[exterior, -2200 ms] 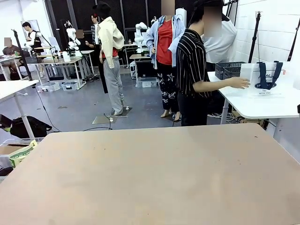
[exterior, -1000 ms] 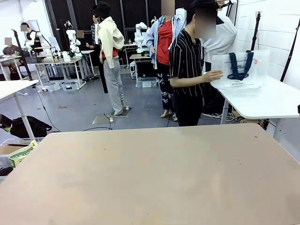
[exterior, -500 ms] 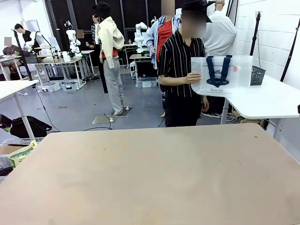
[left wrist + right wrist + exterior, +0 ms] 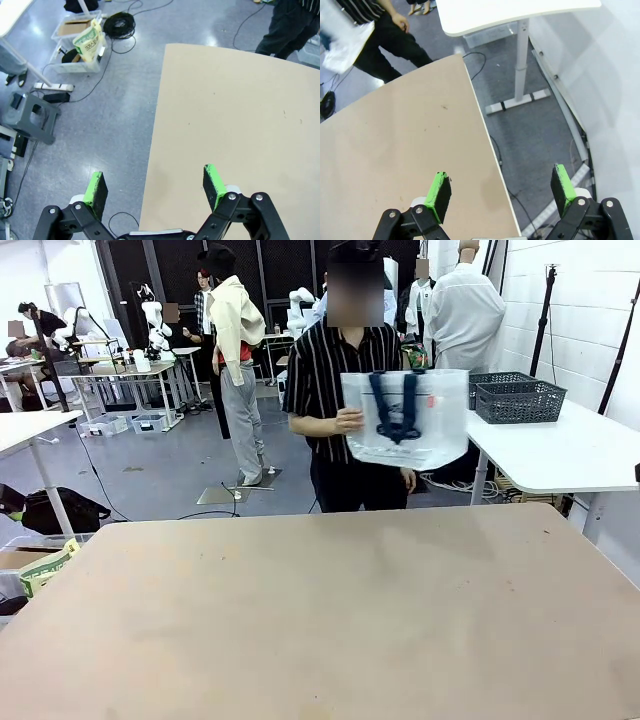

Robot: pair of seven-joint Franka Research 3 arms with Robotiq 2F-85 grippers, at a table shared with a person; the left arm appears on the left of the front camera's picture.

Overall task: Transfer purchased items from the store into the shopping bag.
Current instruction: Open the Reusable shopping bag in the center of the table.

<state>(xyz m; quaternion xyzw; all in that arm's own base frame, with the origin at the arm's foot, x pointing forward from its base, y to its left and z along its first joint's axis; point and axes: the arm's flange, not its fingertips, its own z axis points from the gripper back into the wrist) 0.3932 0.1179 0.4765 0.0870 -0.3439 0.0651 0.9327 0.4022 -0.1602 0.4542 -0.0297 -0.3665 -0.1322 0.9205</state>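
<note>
Left hand: we see it spread, empty.
Right hand: likewise spread, empty.
Shopping bag: person holds it beyond our bench.

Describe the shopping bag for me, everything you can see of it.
The shopping bag is translucent whitish plastic, rectangular, with two dark navy strap handles drooping down its front and dark lettering too blurred to read. It looks flat; no contents show through. The person holds it upright in the air before their chest, one hand gripping its side edge. It hangs beyond the far edge of the table, not touching it.
</note>
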